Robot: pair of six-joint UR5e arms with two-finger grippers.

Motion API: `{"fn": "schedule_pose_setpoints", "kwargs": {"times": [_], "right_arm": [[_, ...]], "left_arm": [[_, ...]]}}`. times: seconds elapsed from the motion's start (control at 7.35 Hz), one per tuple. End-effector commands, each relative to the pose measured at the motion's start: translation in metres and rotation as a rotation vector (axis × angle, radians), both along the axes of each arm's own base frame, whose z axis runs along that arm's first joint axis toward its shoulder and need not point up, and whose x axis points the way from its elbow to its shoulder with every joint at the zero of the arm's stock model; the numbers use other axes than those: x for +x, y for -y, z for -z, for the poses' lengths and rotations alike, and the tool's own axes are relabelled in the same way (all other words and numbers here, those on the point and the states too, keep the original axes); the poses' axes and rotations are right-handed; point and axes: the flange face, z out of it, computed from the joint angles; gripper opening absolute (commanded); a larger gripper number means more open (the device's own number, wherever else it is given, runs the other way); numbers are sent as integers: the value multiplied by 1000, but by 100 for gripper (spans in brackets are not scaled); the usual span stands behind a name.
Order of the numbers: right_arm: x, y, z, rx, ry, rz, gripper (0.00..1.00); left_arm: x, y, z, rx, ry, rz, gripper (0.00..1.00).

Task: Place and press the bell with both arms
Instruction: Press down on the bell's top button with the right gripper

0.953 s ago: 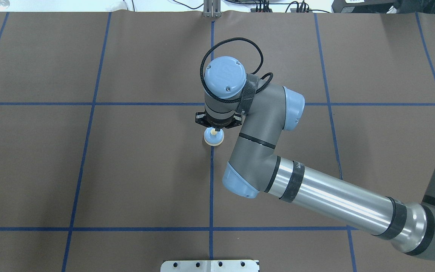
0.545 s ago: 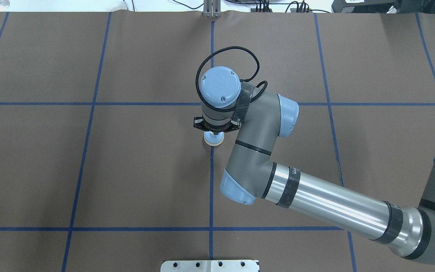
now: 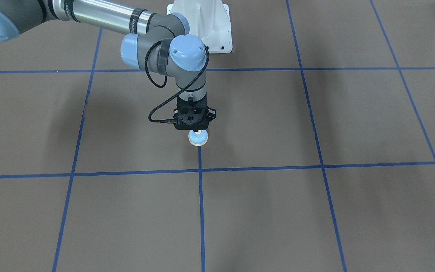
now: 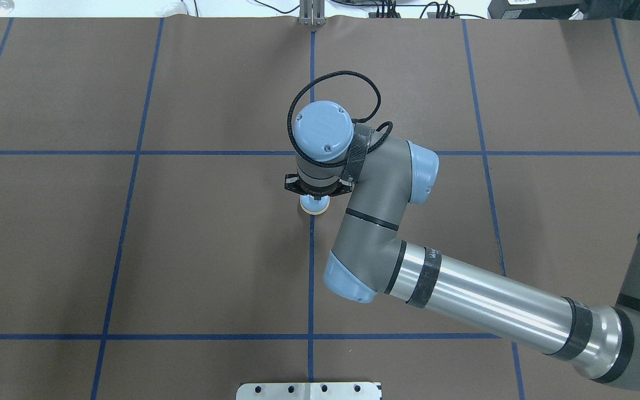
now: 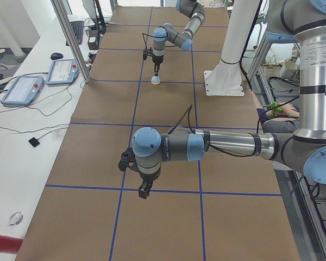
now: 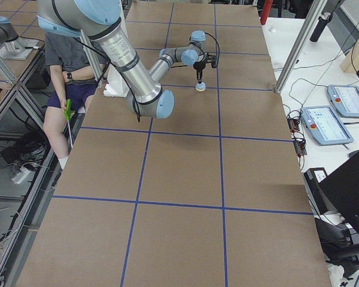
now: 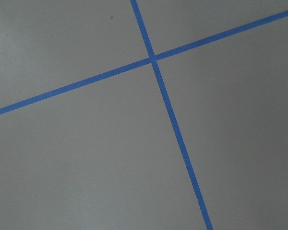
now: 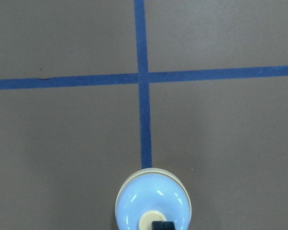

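The light-blue bell [image 4: 314,206] with its cream base stands on the brown table at the end of a blue tape line; it also shows in the front view [image 3: 198,139] and the right wrist view [image 8: 152,199]. My right gripper [image 4: 315,196] points straight down over it, fingers together, its black tip [image 8: 162,225] on the cream button. The bell is small and far in the side views [image 5: 156,80] [image 6: 200,87]. My left gripper [image 5: 144,191] hangs high above the table far from the bell, seen only in the left side view; I cannot tell whether it is open or shut.
The white pedestal [image 3: 202,26] stands behind the right arm, its base plate [image 4: 309,390] at the overhead view's bottom edge. Blue tape lines [image 7: 156,60] cross below the left wrist. Tablets [image 5: 62,70] lie on a side table. A seated person [image 6: 66,78] is beside the table.
The right wrist has shifted a little left and down over the bell, and the gripper now hides the button in the overhead view. The bell has stayed in place.
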Motion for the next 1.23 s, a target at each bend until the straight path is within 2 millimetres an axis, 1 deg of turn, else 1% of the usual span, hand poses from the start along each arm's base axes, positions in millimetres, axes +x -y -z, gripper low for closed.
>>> {"fn": "schedule_pose_setpoints", "kwargs": {"times": [0.0,0.54,0.68,0.82,0.95,1.09], "right_arm": [[-7,4,0,2,0,-1,0],[-7,4,6,9,6,5,0],[-3,6,14,12,16,5,0],[3,8,21,10,29,6,0],[18,15,28,-4,54,10,0],[39,24,35,-17,61,2,0]], "left_arm": [[0,0,0,-1,0,1,100],[0,1,0,-1,0,1,100],[0,0,-1,-4,0,2,100],[0,0,-1,-3,0,1,100],[1,1,-2,-4,-2,0,100],[1,1,-2,-4,-2,0,100]]}}
